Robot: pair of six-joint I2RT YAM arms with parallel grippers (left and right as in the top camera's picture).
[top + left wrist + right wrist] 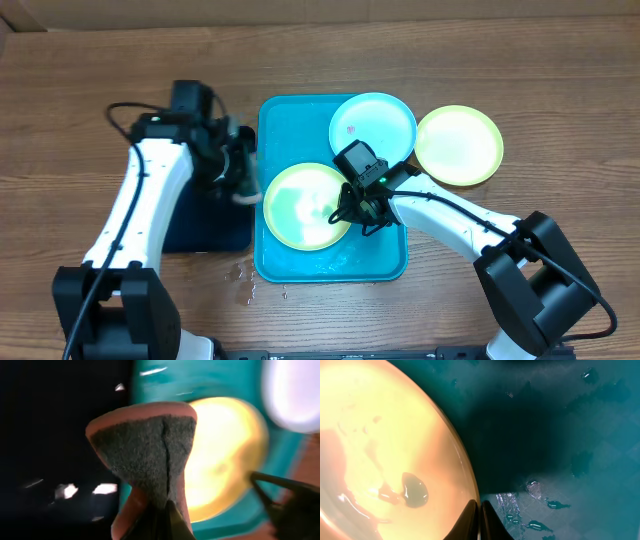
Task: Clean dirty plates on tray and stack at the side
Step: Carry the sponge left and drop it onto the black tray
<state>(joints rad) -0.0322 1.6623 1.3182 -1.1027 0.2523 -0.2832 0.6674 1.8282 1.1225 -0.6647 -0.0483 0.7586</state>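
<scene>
Wood table; wet turquoise tray, glossy plate

The claw is seen with its two fingers pressed together, tips at the rim of a yellow plate spread to its left. A small puddle is carried there. Right of the claw, a turquoise tray is dotted with water drops.

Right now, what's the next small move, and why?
Probably swing the left gripper and its sponge left and down, onto the black tray. The sponge is gripped and hangs at the turquoise tray's left edge, off the plate. The right gripper looks shut on that plate's rim, steadying it, and the plate looks wet and smeared.
</scene>
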